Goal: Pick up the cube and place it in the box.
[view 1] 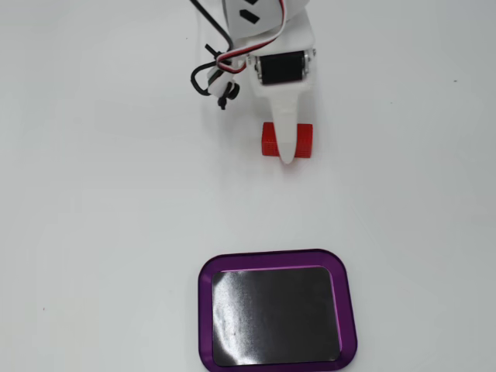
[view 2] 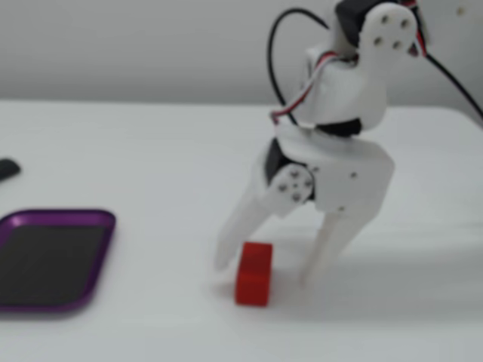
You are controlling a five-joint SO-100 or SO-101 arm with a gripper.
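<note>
Two spread fingers of the gripper (view 2: 260,271) are set astride the cube (view 2: 253,273); no writing is readable.

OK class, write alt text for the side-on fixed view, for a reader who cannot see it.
A white gripper stands open over a red cube on a white table, one finger on each side. A purple-rimmed box lies at the left edge. The picture is blurred.

Table (view 1: 93,201): plain white, and it carries the cube and the box.
Cube (view 2: 253,273): red, lying flat on the table (blurred in this side view).
Box (view 1: 277,311): purple-rimmed, dark floor, resting well apart from your cube.
Dark object (view 2: 7,169): at the left edge, probably on the table; you can't identify it.
</note>
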